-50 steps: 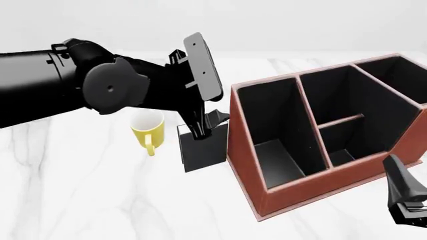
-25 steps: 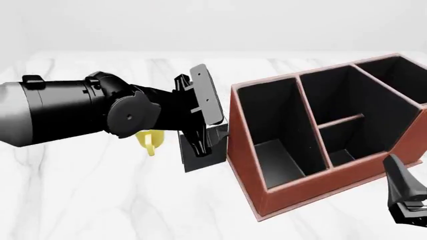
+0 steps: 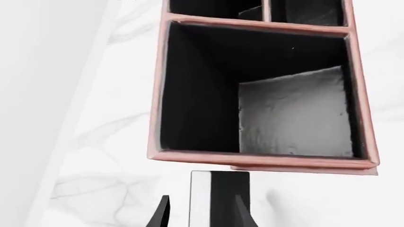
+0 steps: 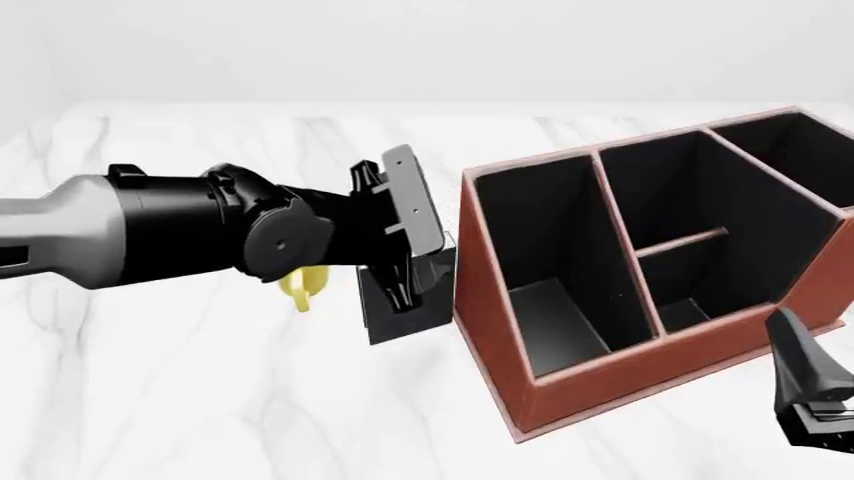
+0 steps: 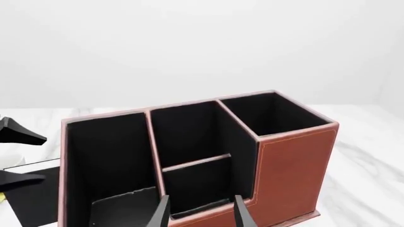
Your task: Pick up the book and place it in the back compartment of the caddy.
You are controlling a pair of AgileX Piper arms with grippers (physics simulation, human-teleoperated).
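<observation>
The black book (image 4: 414, 320) stands upright on the marble table beside the caddy's (image 4: 483, 300) left end wall. My left gripper (image 4: 404, 290) hangs over it, open, one finger on each side of the book. In the left wrist view the book (image 3: 220, 189) shows white page edges, with a gap to one fingertip (image 3: 162, 215). The caddy (image 3: 252, 163) lies just beyond. The back compartment (image 4: 687, 312) is the small cell by the caddy's far long wall, also visible as the back compartment (image 5: 198, 187). My right gripper (image 4: 814, 405) is open by the caddy's near right.
A yellow mug (image 4: 296, 285) stands left of the book, mostly hidden behind my left arm. Two long compartments (image 4: 547, 270) flank the caddy's split middle section. Bare marble table (image 4: 200, 400) stretches in front and to the left.
My left arm has dropped lower, bringing the open gripper down over the book and covering more of the mug. The right gripper has not moved.
</observation>
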